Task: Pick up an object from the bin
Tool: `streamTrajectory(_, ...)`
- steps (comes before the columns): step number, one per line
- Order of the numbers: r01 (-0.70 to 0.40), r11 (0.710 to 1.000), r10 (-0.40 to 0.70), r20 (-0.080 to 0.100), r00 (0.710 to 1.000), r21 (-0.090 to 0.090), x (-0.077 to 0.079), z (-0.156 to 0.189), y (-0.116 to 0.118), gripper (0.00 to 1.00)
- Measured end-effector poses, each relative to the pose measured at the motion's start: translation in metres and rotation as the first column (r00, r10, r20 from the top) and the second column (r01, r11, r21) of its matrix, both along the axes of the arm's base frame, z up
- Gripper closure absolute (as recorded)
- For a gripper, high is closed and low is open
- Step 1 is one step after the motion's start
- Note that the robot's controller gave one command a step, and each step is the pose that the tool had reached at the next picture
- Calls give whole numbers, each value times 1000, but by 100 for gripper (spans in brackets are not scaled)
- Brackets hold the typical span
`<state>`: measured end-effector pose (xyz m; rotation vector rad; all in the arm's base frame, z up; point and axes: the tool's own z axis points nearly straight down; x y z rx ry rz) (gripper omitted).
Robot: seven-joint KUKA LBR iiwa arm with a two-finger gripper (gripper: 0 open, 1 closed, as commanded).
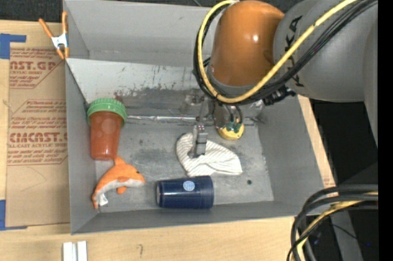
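My gripper (pixel 215 138) hangs low over the middle of the bin, below the orange dome on the wrist. Its fingers stand open. One metal finger (pixel 200 142) comes down onto the left part of a crumpled white striped cloth (pixel 212 160). The other finger sits beside a small yellow round thing (pixel 233 131) at the cloth's upper right. Nothing is gripped between the fingers. A dark blue cylinder (pixel 185 192) lies on its side just in front of the cloth.
An orange cup with a green lid (pixel 105 129) lies by the left wall. An orange fish toy (pixel 115 181) lies in the front left corner. The arm and its cables cover the bin's back right part.
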<state>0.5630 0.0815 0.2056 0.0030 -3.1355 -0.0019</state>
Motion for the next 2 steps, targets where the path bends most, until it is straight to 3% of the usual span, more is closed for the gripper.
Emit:
streamTrajectory(1, 1, 1000, -1, 8, 1000, 0, 2, 5, 0, 0)
streamTrajectory(2, -10, 1000, 10, 11, 1000, 0, -19, -31, -53, 0)
